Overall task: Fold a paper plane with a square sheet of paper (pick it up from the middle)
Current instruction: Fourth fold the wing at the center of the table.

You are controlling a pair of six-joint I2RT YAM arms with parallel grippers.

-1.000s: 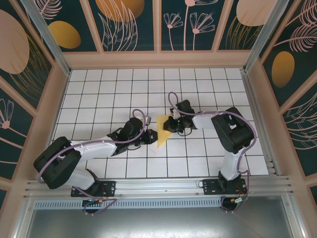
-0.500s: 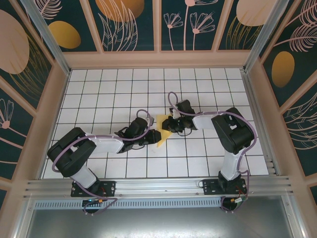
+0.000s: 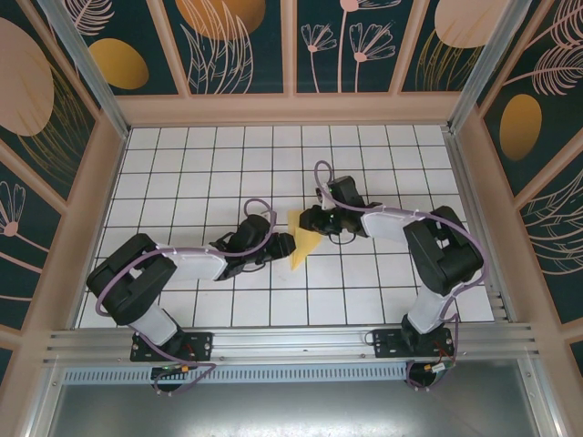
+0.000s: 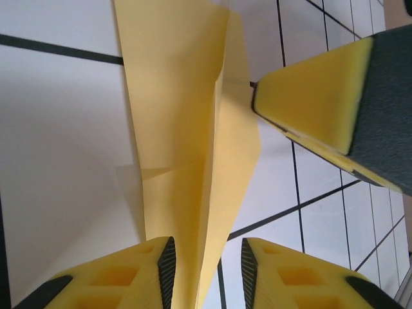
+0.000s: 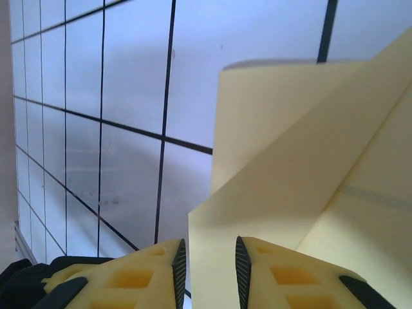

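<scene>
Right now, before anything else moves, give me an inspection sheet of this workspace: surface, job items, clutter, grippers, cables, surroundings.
Surface: white tiled table with dark grid lines, flat.
Job's things: thin yellow paper sheet, folded to a narrow pointed shape, mid-table between the two grippers.
Clutter: nothing seen.
Grippers: left gripper and right gripper, yellow-padded jaws slightly apart, a fold of the paper in the left one's gap.
Cables: purple cables looped along both arms, none lying on the paper.
Surroundings: dark teal floral wall panels in wooden frames; metal rail at the near edge.

White tiled table point(image 3: 182, 164), floral wall panels point(image 3: 237, 45)
</scene>
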